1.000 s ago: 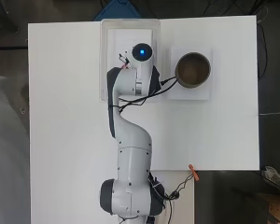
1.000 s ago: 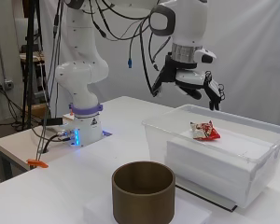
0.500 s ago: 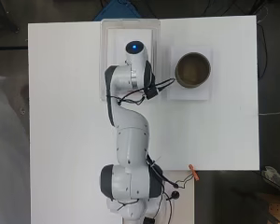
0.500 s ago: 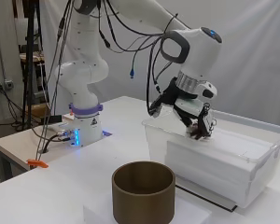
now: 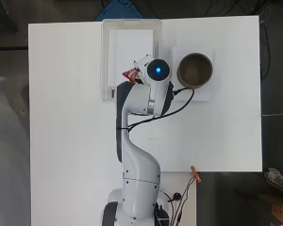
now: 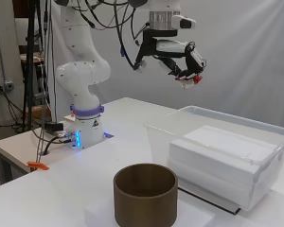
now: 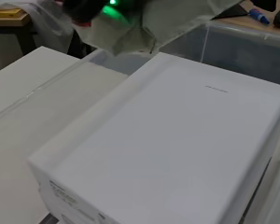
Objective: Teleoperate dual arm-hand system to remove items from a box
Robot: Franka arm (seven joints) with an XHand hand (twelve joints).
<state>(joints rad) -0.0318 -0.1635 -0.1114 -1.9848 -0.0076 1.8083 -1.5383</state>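
One small red-and-white packet (image 6: 190, 80) is all I am carrying, and I am pinching it between the curled fingertips of the hand (image 6: 182, 56), well above the bin (image 6: 213, 142) so that it clears the rim before I move it sideways. From overhead the packet (image 5: 130, 74) is showing inside the bin's near half, peeking out from under the wrist, so I am judging that it is hanging over the bin and is not yet over anything else. I am keeping the fingers pointed downward, because that is leaving the packet dangling freely below them without brushing the clear wall. Inside the bin, a white block (image 7: 177, 149) is filling most of the floor; it is serving as a raised platform, which explains why an item on it would be easy to reach without digging deep. To the right of the bin, on its own white pad, the brown cup (image 5: 195, 70) is standing upright and open-mouthed, and I am taking it for the drop-off spot, since it is sitting just beside the bin within an easy swing of the arm. The main risk I am weighing is the packet slipping from such a small pinch during that swing.
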